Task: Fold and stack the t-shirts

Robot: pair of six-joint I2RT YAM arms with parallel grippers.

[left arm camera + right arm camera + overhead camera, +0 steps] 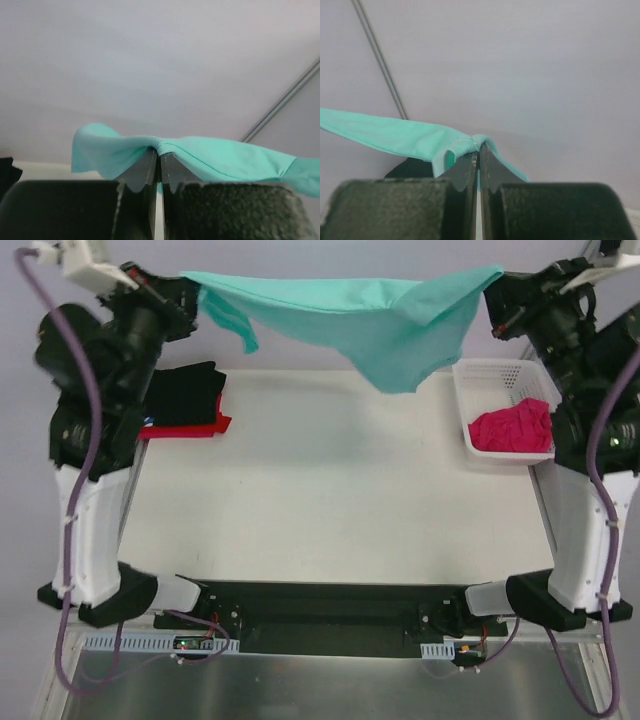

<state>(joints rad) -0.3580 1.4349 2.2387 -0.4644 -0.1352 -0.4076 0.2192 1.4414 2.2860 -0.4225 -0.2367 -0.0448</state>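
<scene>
The white table (330, 510) took up most of the overhead view. Above its far edge, the teal t-shirt (350, 315) was strung out in the air between the two arms. Its top edge was pulled fairly straight, the middle sagged to a point, and one sleeve flopped near the left end. On the right sat the white lattice basket (478, 380) with the pink t-shirt (512, 428) crumpled inside. Far left, the black t-shirt (185, 395) lay folded on the red t-shirt (216, 426). The left gripper (159, 152) had its jaws pressed together on a fold of teal cloth, and the right gripper (479, 147) pinched the other end the same way.
</scene>
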